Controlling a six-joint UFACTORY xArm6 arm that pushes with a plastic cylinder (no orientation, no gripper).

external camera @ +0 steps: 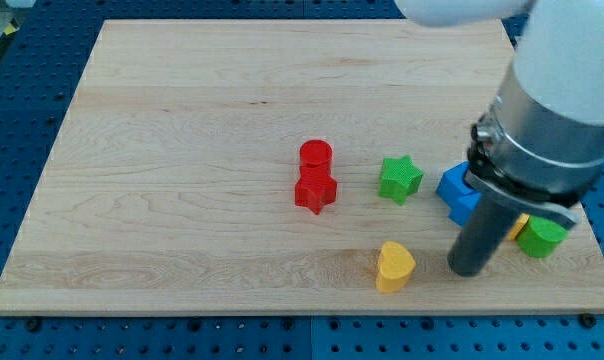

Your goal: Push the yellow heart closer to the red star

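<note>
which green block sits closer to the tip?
The green cylinder, at the view's right just beyond my tip. The green star sits farther off, near the red star.

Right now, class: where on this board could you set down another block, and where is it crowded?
Free: the view's left half, left of the red cylinder and red star. Crowded: lower right, where green star, blue block, green cylinder, yellow heart and my tip cluster.
</note>
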